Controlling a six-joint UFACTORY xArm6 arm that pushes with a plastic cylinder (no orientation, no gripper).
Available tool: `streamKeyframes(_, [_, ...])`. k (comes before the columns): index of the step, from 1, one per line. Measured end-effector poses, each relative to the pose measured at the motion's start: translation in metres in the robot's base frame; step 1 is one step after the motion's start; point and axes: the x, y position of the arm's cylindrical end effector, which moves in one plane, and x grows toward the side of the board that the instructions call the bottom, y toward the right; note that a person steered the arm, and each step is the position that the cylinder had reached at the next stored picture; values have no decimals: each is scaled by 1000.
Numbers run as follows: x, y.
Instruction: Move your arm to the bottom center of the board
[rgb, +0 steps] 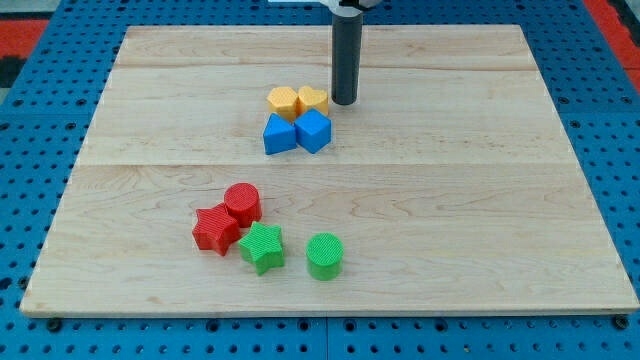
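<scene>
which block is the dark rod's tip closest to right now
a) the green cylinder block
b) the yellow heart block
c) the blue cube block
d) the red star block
b: my tip sits just to the view's right of the yellow heart block, at the top of the yellow and blue cluster; the blue cube block lies a little below it, while the red star block and green cylinder block are far off toward the view's bottom.

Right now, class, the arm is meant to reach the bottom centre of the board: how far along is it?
Nothing looks done yet. My tip stands in the board's upper half, just right of the yellow heart, above the blue cube. In hand: only that starting spot. Left: the whole trip down to the bottom edge's centre, passing right of the green cylinder.
</scene>
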Motion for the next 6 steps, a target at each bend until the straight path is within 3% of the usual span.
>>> streamKeyframes(2, [65,59])
streamKeyframes(3, [67,58])
streamKeyframes(4, [117,39])
streamKeyframes(6, [132,37])
